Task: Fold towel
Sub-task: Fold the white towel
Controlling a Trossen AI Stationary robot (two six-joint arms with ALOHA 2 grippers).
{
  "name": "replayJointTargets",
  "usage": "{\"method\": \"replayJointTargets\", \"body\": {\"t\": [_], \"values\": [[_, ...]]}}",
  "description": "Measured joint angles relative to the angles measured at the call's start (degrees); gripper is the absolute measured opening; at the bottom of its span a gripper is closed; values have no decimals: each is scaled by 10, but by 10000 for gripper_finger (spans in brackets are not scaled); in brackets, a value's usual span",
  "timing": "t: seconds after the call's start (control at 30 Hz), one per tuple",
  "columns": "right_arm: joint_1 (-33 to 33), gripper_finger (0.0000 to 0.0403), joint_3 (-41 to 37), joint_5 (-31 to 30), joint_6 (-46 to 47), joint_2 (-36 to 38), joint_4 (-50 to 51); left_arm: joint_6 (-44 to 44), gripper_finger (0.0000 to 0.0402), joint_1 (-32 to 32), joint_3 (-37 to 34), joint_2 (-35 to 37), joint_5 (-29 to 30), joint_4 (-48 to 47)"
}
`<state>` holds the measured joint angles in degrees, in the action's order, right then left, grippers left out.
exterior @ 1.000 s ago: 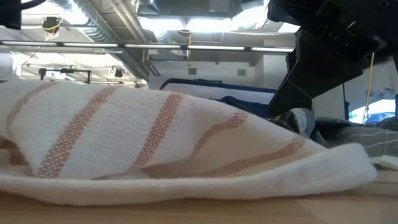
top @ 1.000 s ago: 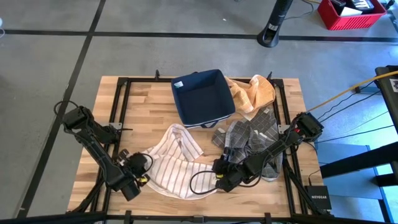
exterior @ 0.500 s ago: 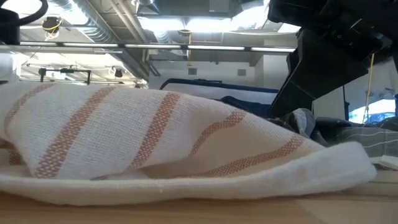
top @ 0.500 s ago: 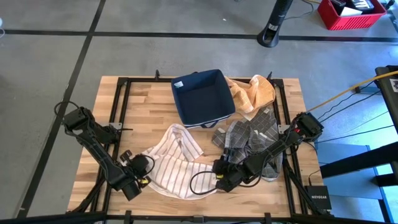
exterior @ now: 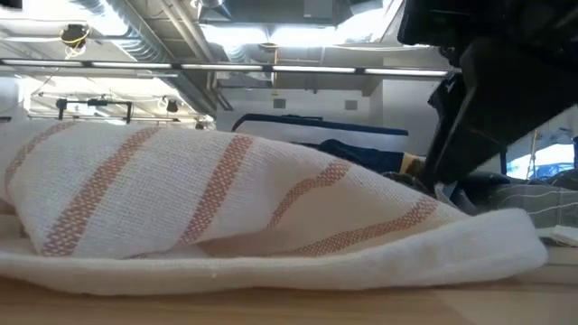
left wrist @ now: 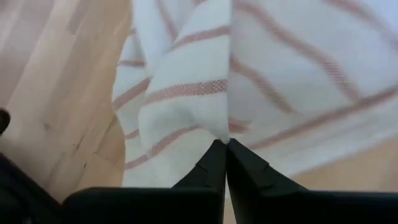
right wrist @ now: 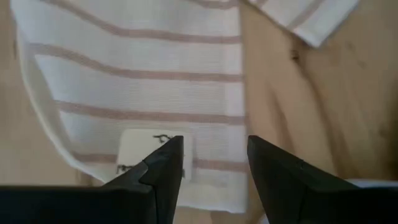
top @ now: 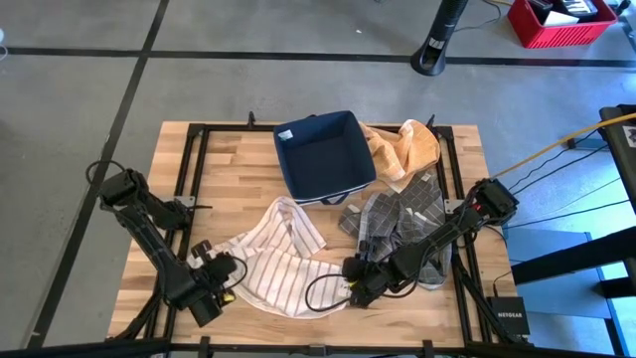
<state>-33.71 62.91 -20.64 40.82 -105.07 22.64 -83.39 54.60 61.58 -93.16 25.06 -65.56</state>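
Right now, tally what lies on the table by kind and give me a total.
Towels: 3, namely the striped towel, the grey towel and the orange towel.
Bins: 1, the blue bin.
Total: 4.

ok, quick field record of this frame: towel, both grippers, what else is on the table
towel: striped towel, crumpled on the front of the wooden table
left gripper: shut on a fold of the striped towel at its left edge
right gripper: open, over the towel's right edge by a sewn label
bin: dark blue bin at the back, looks empty
other cloths: orange cloth beside the bin, grey checked cloth under the right arm
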Motion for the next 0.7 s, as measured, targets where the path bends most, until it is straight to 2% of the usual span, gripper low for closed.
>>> {"method": "replayJointTargets", "body": {"t": [0.2, 0.33, 0.53, 0.7], "values": [[13, 182, -7, 4, 12, -41, 2, 43, 1, 2, 20, 0, -11, -1], [24, 182, -7, 7, 14, -44, 10, 60, 1, 2, 20, 0, -49, -8], [26, 180, -6, 29, 10, -40, 23, 74, 1, 2, 17, 0, -55, -46], [19, 140, -6, 18, -26, -42, 40, 142, 1, -2, 16, 0, -46, -12]]}}
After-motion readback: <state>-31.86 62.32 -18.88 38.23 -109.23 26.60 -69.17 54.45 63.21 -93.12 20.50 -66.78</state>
